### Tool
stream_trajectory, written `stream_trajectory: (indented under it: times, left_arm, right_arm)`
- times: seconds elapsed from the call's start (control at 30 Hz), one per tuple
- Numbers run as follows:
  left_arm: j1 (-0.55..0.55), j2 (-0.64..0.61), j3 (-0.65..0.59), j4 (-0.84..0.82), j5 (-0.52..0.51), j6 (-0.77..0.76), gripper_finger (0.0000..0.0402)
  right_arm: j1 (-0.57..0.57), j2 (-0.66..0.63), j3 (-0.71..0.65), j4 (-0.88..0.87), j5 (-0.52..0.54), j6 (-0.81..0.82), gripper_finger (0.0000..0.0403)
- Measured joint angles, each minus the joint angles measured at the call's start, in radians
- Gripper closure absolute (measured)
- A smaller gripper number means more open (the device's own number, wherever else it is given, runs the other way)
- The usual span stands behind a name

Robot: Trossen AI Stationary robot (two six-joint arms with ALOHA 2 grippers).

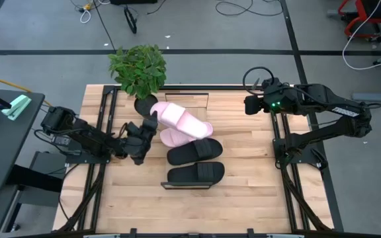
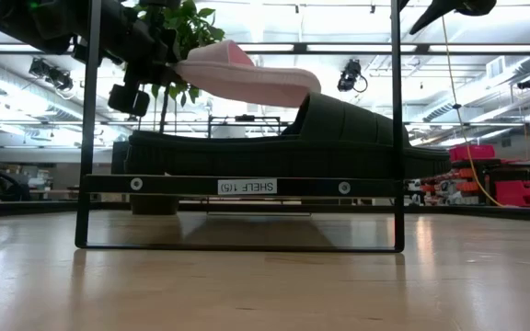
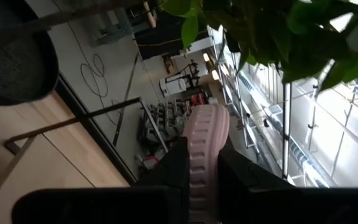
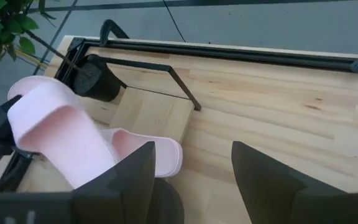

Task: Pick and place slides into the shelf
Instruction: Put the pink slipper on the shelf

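Here we see the left gripper (image 1: 152, 123) clamped on the toe edge of a pale pink slide (image 1: 177, 119), holding it lifted and tilted above the table (image 1: 243, 192). In the left wrist view its fingers (image 3: 178, 168) pinch the ribbed sole edge. The second pink slide (image 1: 172, 137) lies just beneath it, touching the black slide (image 1: 194, 151) at its 4 o'clock; another black slide (image 1: 196, 174) sits at 6 o'clock of that one. The shelf (image 1: 180, 97) runs beneath the slides, beside the potted plant (image 1: 139, 69). The right gripper (image 4: 191, 174) hovers at 3 o'clock, jaws spread and empty.
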Motion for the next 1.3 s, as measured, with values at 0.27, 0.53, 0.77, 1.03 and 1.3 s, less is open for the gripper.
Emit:
stream_trajectory:
  times: [0.27,0.53,0.77,1.03,1.3]
  left_arm:
    - [0.057,0.024,0.026,-0.020,-0.002,0.001,0.0350]
    - [0.115,0.187,0.283,-0.161,-0.001,0.024,0.0350]
    - [0.111,0.338,0.446,-0.176,0.000,0.029,0.0351]
    - [0.157,0.342,0.438,-0.181,-0.004,0.061,0.0351]
    - [0.183,0.343,0.437,-0.283,-0.002,0.087,0.0351]
  right_arm:
    - [0.000,0.000,0.000,0.003,0.067,0.028,0.0187]
    - [-0.001,0.000,0.000,0.002,0.140,-0.120,0.0187]
    - [-0.005,-0.019,0.000,-0.005,0.151,-0.222,0.0187]
    - [-0.055,-0.052,0.000,-0.005,0.158,-0.320,0.0187]
    - [-0.080,-0.053,0.000,0.000,0.146,-0.342,0.0187]
